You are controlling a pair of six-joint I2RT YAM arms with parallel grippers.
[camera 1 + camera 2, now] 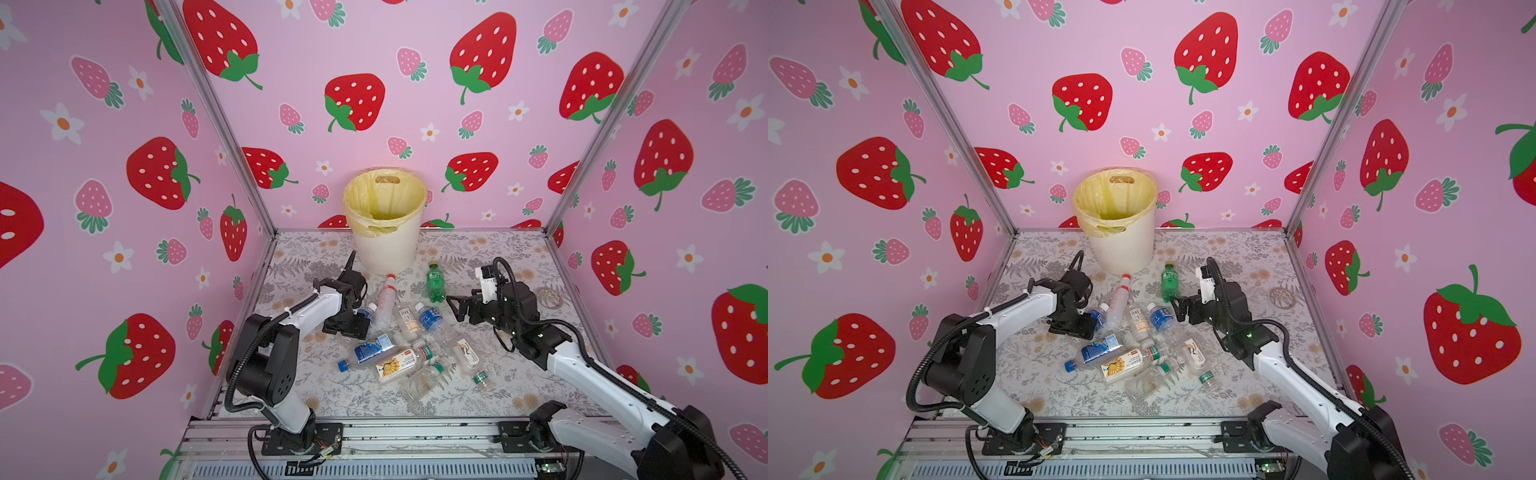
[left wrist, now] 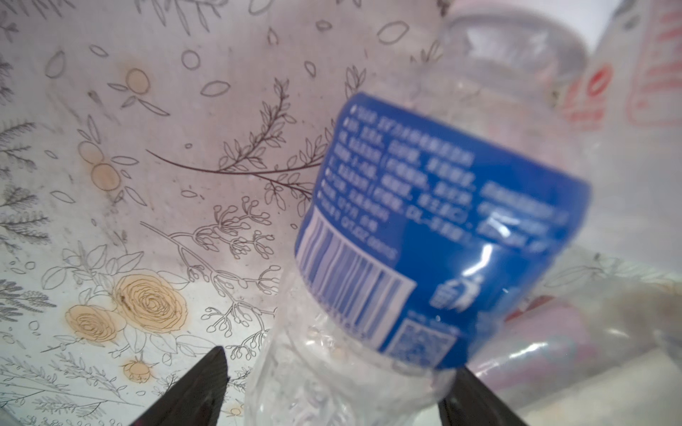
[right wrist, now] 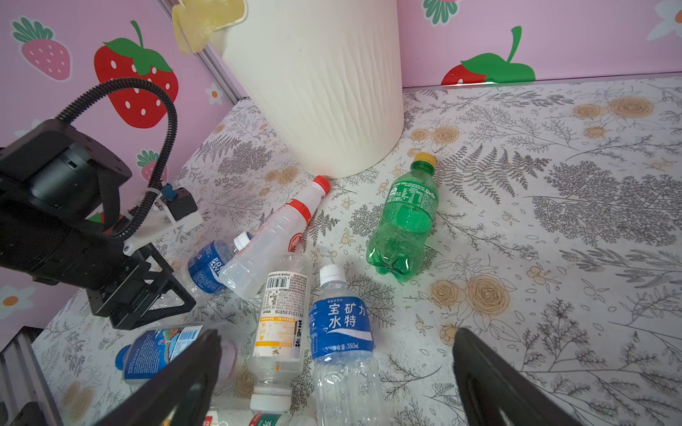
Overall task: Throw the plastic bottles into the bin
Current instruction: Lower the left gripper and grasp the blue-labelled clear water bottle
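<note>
The cream ribbed bin (image 1: pixel 386 232) with its yellow liner stands at the back of the table. Several plastic bottles lie in front of it. My left gripper (image 2: pixel 339 363) is down on the table, open, its jaws either side of a clear bottle with a blue label (image 2: pixel 424 228); one finger stands off it. In a top view that bottle (image 1: pixel 368 311) lies beside a red-capped bottle (image 1: pixel 386 301). My right gripper (image 3: pixel 336 333) hovers open above another blue-labelled bottle (image 3: pixel 341 324), holding nothing. A green bottle (image 3: pixel 406 221) lies near the bin.
More bottles (image 1: pixel 399 361) lie heaped in the middle of the floral table, one with a sunflower label (image 1: pixel 1121 365). A roll of clear tape (image 1: pixel 549 298) lies at the right. Strawberry-print walls close three sides; a metal rail (image 1: pixel 374 436) runs along the front.
</note>
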